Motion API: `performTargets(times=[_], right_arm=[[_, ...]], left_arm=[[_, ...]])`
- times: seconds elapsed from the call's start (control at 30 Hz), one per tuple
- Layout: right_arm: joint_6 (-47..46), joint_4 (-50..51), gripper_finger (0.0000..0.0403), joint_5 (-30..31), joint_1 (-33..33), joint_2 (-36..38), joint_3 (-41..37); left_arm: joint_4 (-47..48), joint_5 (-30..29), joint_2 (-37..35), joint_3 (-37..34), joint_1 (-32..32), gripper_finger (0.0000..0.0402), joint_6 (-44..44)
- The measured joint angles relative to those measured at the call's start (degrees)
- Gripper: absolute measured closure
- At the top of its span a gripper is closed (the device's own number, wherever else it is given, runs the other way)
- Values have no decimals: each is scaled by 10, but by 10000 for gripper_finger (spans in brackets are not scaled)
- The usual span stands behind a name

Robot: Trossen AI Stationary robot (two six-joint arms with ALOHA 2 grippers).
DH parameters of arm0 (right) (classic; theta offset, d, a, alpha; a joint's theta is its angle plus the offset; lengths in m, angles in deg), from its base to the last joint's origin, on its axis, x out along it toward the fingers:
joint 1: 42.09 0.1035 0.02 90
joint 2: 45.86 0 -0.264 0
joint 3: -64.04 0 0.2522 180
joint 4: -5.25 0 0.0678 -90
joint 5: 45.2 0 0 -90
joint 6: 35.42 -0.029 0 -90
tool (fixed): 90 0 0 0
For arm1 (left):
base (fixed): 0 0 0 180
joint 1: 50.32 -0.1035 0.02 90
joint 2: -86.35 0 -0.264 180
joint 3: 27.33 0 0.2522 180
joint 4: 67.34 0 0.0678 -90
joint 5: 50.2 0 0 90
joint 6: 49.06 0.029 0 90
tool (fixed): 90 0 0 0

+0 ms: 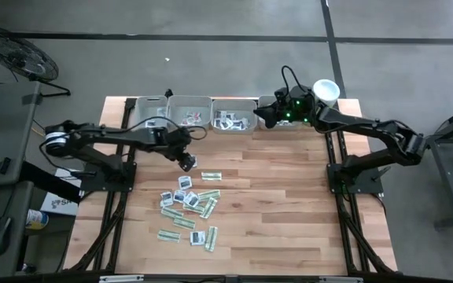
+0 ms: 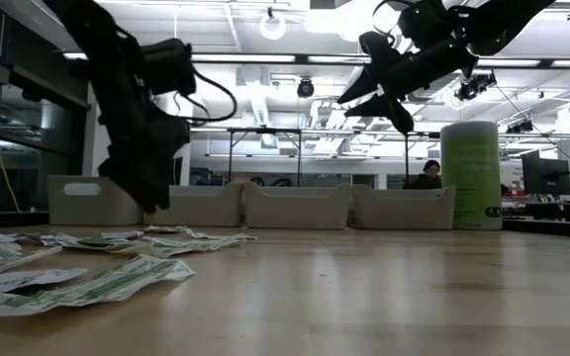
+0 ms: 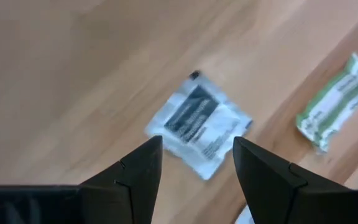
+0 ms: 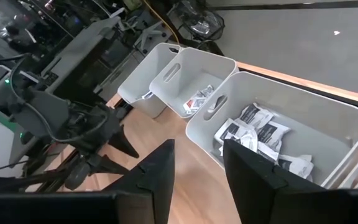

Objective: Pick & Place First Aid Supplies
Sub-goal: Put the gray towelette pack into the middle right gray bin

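The first aid supplies lie flat and scattered on the wooden table, narrow green-white strips and squarish white sachets. My left gripper hangs open a little above their far end. In its wrist view a white sachet with a dark mark lies on the wood just beyond the open fingers, and a green-white strip lies beside it. My right gripper is open and holds nothing. It hovers above the grey trays at the far edge.
Several grey trays stand in a row along the far edge. One holds white sachets, another a few. A tall pale green tub with a white lid stands at the far right. Bare wood lies right of the sachets.
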State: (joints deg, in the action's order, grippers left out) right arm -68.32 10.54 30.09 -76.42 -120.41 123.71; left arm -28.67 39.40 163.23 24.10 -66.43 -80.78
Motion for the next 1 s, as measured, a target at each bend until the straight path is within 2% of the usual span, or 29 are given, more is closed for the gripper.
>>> performTargets(times=[0.37,0.47,0.77,1.0], right_arm=[[9,0,272,-14,0,0,0],[10,0,272,-23,0,0,0],[10,0,272,-24,0,0,0],[10,0,272,-25,0,0,0]], left_arm=[[73,-19,83,84,0,206,89],[101,-29,103,99,-1,206,98],[109,-29,141,104,-32,206,94],[119,18,181,107,-54,206,107]])
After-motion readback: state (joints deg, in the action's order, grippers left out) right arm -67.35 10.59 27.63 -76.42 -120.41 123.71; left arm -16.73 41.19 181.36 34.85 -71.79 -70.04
